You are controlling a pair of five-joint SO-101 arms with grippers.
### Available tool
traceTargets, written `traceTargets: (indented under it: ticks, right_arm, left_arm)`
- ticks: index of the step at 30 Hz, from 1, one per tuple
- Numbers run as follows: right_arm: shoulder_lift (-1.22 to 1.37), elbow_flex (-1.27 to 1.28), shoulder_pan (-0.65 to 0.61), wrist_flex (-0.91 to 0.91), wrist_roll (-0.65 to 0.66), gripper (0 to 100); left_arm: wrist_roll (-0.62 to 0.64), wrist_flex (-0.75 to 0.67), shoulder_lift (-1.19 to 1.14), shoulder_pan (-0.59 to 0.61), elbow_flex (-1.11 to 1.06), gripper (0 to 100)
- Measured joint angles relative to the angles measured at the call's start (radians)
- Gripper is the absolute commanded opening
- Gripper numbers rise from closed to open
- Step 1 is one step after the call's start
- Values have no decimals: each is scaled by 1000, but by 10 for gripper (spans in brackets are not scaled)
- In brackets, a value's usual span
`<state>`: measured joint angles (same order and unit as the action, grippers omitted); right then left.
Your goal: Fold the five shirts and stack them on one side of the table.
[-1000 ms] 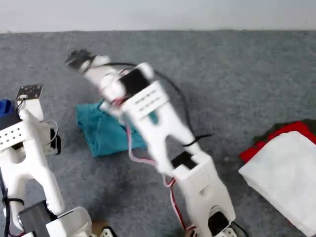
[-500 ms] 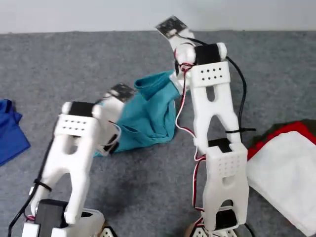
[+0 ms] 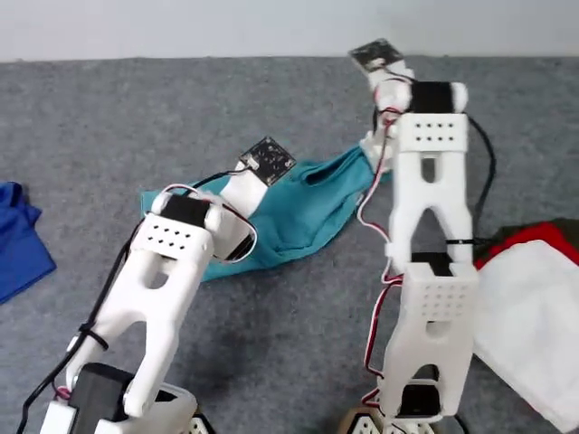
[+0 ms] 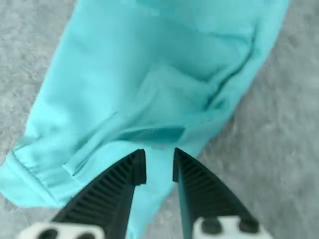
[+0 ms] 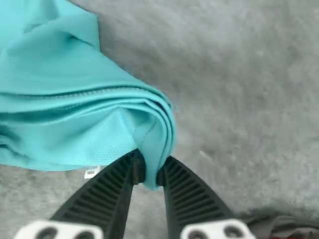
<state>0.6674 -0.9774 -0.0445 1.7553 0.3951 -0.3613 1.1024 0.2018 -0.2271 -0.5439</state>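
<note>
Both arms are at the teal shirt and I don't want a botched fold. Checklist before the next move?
1. Right hand gripping the teal shirt: ok, shut on a bunched edge.
2. Left hand gripping cloth: not ok, open over the teal shirt.
3. Teal shirt lying flat: not ok, creased and bunched.
4. Number of layers in the right hand: cannot tell.
5. Stack apart from the teal shirt: ok.
6. Blue shirt out of the way: ok, at the table's edge.
</note>
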Motion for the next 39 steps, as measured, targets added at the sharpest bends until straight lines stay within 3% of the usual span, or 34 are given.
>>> traceTargets:
  ticks: [12,20,39]
  right_arm:
    - [0,43,3,0,0,10]
    - [0,43,2,0,0,10]
    - [0,163,9,0,-2,11]
  left_arm:
    - [26,-92,-5,0,-64,97]
    - [29,-104,-149,-40,-60,97]
    - [69,-106,-451,-40,272,97]
